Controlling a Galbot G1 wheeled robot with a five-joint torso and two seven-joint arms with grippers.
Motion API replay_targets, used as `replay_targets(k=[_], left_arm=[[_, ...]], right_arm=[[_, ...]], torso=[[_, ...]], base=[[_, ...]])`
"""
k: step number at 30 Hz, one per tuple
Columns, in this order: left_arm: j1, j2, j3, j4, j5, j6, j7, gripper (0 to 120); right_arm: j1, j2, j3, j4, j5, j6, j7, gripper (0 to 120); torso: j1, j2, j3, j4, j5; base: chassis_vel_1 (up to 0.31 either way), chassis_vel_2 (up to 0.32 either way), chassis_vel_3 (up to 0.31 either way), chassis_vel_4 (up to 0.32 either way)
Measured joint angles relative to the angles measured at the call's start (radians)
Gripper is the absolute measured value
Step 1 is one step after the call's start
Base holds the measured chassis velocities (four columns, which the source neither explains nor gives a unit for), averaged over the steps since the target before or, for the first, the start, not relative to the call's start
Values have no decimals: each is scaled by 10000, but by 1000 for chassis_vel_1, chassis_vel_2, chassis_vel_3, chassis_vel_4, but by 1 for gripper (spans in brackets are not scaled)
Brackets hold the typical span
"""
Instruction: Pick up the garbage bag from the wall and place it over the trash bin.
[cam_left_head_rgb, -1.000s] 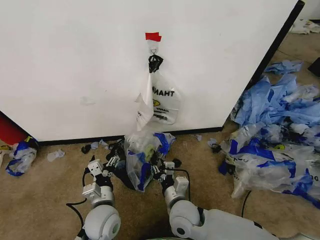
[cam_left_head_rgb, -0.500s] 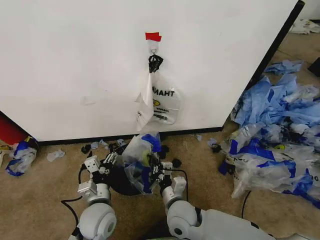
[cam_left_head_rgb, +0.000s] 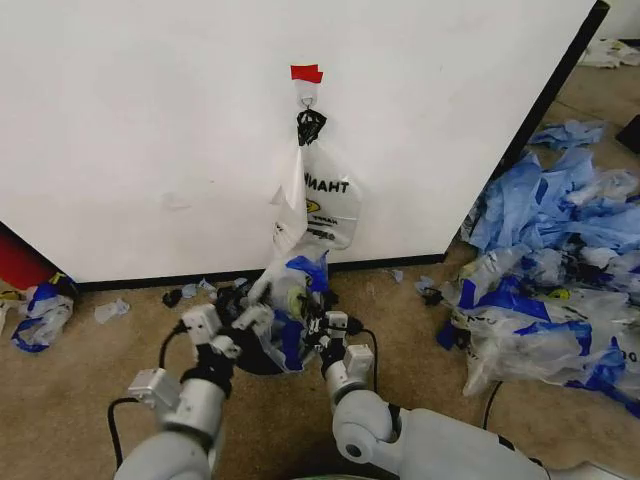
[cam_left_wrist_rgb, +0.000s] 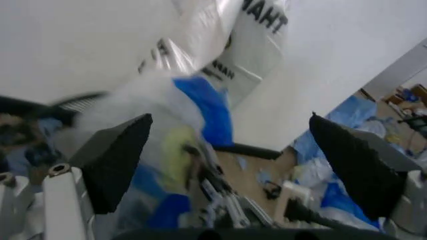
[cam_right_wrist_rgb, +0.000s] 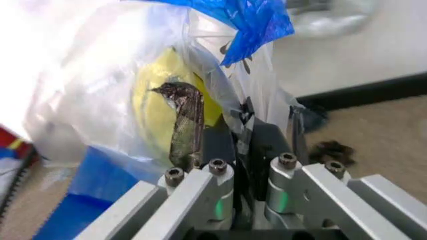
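Both grippers up at the bag, right over the bin

The garbage bag sits bunched over the trash bin, at 6 o'clock below the wall hook. The right gripper is pinching its plastic; the left gripper is spread wide beside it.

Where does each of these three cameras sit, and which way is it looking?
Head view: from the robot's head, down at the white wall panel, the black mesh trash bin and both arms.
Left wrist view: on the left arm, facing the thin see-through garbage bag with blue patches between the left gripper fingers, which stand wide apart.
Right wrist view: on the right arm, close on the bag, right gripper pinching its plastic.
All three share the bag; head and left wrist views also share the lettered clear bag.
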Motion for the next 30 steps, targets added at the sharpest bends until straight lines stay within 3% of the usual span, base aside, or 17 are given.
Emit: replay_targets(k=[7,14,30], left_arm=[[-66,204,206,515,-678,-44,-35,92],[297,231,295,1051,-371,-284,-53,91],[314,184,258,1374,-220,-471,-56,91]], right_arm=[[486,101,-457,116,-47,89,-132,1],[740,17,-486,286,0,122,-205,1],[686,-67,-306,664,28,146,-254,1]], torso=[[0,0,0,-3,0],[0,0,0,-2,-1],[0,0,1,-3,0]], base=[[0,0,0,0],[0,0,0,0],[0,0,0,0]])
